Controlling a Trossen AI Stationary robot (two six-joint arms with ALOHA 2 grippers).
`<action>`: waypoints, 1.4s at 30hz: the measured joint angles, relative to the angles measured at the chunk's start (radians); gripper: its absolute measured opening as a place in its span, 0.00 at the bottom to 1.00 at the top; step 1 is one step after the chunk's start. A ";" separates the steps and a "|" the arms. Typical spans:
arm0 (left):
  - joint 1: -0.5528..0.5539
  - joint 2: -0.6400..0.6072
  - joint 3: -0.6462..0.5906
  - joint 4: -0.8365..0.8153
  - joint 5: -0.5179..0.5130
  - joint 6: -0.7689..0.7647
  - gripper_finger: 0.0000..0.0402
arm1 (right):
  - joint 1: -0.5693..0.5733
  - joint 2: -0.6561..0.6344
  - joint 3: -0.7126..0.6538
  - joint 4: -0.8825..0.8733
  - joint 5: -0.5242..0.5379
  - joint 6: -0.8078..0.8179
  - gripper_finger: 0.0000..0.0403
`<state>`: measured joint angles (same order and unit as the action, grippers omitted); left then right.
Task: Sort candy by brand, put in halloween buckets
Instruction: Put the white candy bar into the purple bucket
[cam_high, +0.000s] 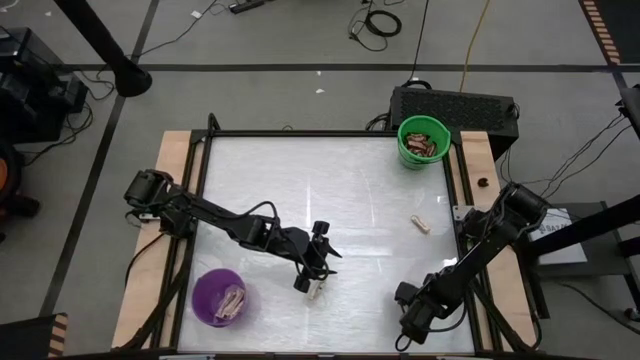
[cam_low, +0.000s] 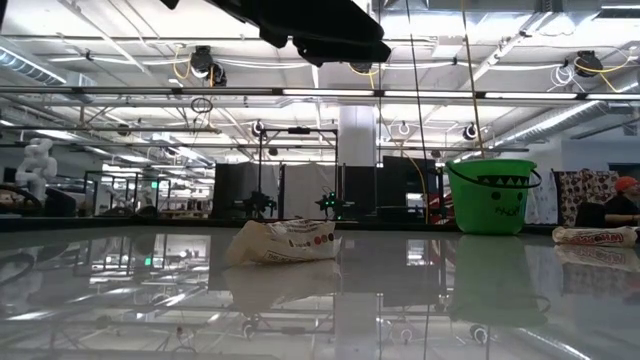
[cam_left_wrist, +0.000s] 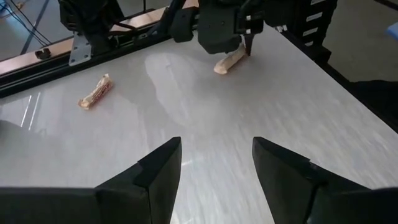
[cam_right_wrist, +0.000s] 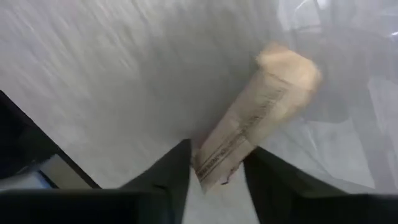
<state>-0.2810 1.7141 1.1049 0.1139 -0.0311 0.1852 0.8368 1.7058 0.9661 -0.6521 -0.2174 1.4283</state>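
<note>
Where the right gripper (cam_right_wrist: 214, 171) sits low at the front right corner of the table (cam_high: 300, 190), we see its two fingers pressed on one end of a tan bar (cam_right_wrist: 261, 112). The rest of that bar juts out past the fingertips. We cannot tell whether it is clear of the tabletop or lying on it. Only a narrow strip of table separates this gripper from the front rail.

Our left gripper (cam_left_wrist: 216, 146) hangs over the middle of the table's front half with its fingers spread and nothing between them. Bare tabletop runs ahead of it all the way to the right gripper. A second tan bar, the middle bar (cam_low: 285, 241), lies flat just beside the left gripper on its front side, apart from everything else.

Farther out, a loose bar (cam_left_wrist: 94, 92) lies near the right rail, well apart from both grippers, with open table on its inner side.

At the back right corner stands the green bucket (cam_high: 400, 140), tight to the back edge, with red-brown bars (cam_high: 425, 146) inside. At the front left corner sits the purple bucket (cam_high: 200, 290), close to the left rail, with pale bars (cam_high: 232, 302) inside. Between the two buckets we have a wide bare stretch of table.
</note>
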 joint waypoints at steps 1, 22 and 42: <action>0.000 0.001 0.000 0.000 0.000 0.000 0.51 | 0.000 0.000 0.000 0.000 -0.002 -0.002 0.32; -0.018 0.302 -0.018 0.391 0.221 0.002 0.51 | -0.159 -0.016 0.002 0.190 0.070 -0.608 0.01; -0.050 0.374 -0.013 0.614 0.283 0.065 0.51 | -0.286 -0.016 0.003 0.470 0.147 -1.062 0.00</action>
<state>-0.3307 2.0884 1.0924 0.7278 0.2520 0.2497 0.5508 1.6897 0.9688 -0.1820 -0.0704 0.3665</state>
